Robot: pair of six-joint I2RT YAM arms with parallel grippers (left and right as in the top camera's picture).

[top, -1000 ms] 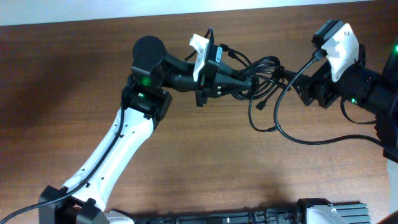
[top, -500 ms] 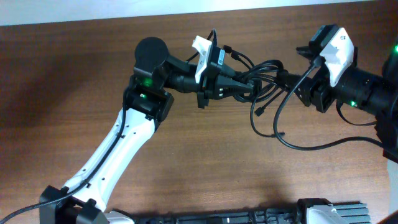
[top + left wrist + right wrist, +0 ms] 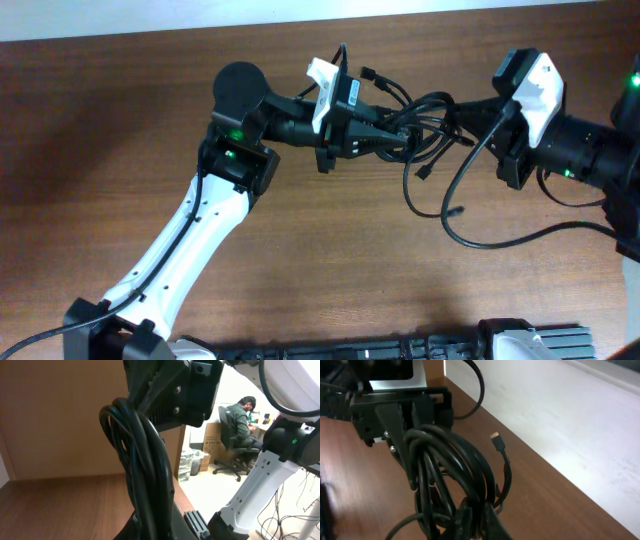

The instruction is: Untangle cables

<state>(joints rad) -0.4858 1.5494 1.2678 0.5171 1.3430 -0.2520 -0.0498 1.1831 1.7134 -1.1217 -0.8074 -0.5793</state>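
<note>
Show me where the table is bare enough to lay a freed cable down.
Bare table left of the left arm, and the front patch between that arm and the loose cable loop. Crowded at the back right: the cable bundle is held between the left gripper and right gripper.

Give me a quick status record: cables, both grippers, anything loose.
cables: one knotted bundle, strung between the two arms
left gripper: shut on the bundle
right gripper: shut on the bundle's far side
loose cord: long loop trailing from the bundle over the table
untangled: not yet
</note>
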